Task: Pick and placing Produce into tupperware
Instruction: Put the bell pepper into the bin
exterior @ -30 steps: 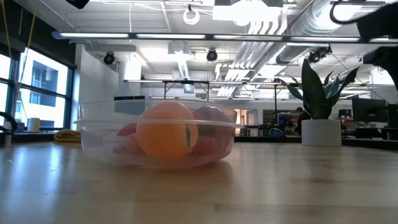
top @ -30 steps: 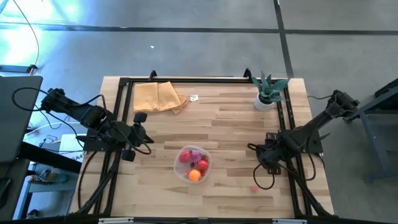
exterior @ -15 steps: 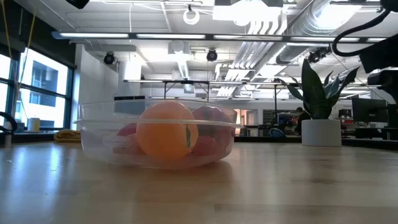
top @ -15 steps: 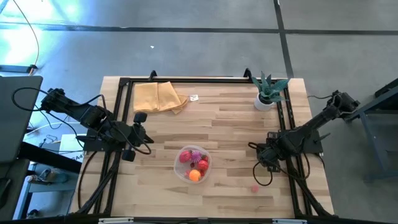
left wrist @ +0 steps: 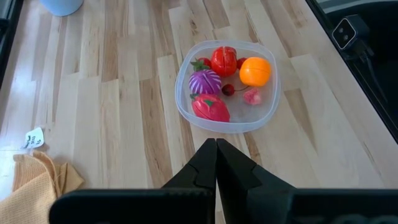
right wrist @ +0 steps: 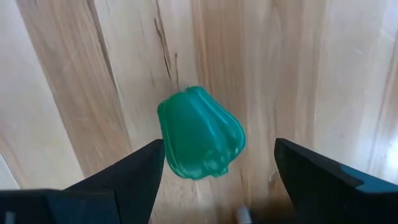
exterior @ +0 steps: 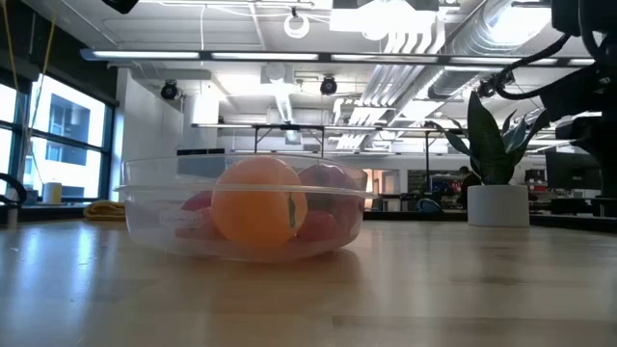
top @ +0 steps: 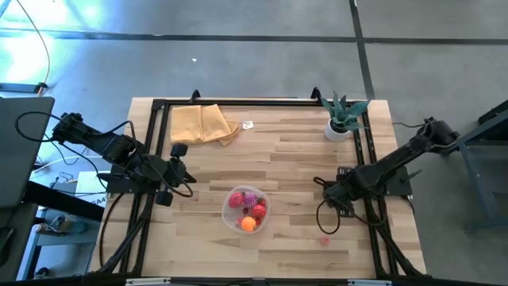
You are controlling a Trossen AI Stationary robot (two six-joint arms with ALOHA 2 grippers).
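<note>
The clear tupperware (top: 248, 211) sits on the table near its middle, toward the near edge. It holds several toy produce pieces: a red tomato (left wrist: 224, 60), an orange (left wrist: 255, 71), a purple piece (left wrist: 204, 81) and a red piece (left wrist: 210, 108). A green toy pepper (right wrist: 200, 132) lies on the wood. My right gripper (right wrist: 217, 155) is open, one finger on each side of the pepper and apart from it. In the high view the right gripper (top: 324, 191) hides the pepper. A small pink piece (top: 324, 241) lies near the table's near right. My left gripper (left wrist: 216, 163) is shut, left of the tupperware.
A potted green plant (top: 343, 119) stands at the far right corner. A folded yellow-tan cloth (top: 202, 124) lies at the far left, with a small white tag (top: 248, 125) beside it. A black frame (top: 238, 102) runs along the table's edges. Bare wood lies between the tupperware and the right gripper.
My right gripper has moved a little down toward the table. The left arm, the tupperware and its contents have stayed where they were.
</note>
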